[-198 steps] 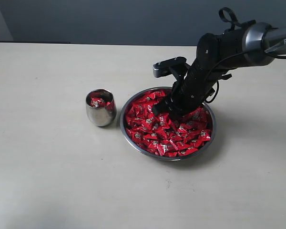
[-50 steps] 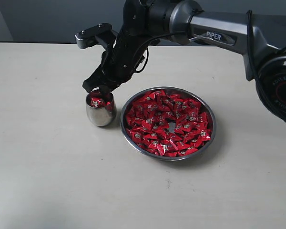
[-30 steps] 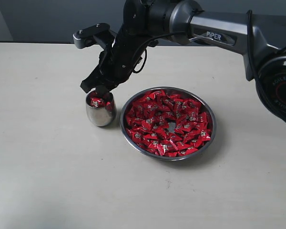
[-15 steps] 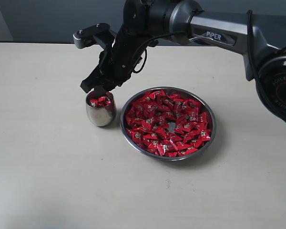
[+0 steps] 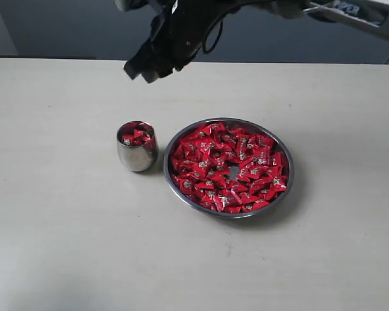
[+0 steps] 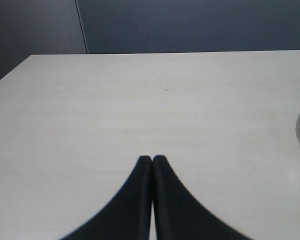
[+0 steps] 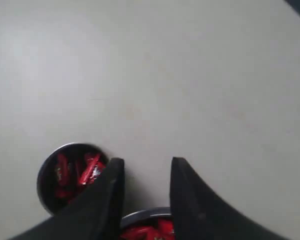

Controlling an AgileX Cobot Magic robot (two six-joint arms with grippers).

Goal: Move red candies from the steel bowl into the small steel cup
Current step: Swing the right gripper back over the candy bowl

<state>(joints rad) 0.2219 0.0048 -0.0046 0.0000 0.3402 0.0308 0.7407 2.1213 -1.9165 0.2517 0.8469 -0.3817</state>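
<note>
Although a few red candies [image 5: 135, 135] are seen in the small steel cup [image 5: 137, 152] below the spread, empty right end effector [image 5: 149, 69], most are left in the steel bowl [image 5: 228, 216].

light: even, bright, diffuse | shadows: soft, faint beside steel bowl [image 5: 228, 215] | right wrist view: blurred throughout, right fingers [image 7: 190, 200] dark, unfocused | left wrist view: table [image 6: 140, 100] beyond left fingers [image 6: 135, 200] sharp

Right end effector [image 7: 146, 163] parted, empty; small steel cup [image 7: 45, 171] holds red candies [image 7: 88, 170].
</note>
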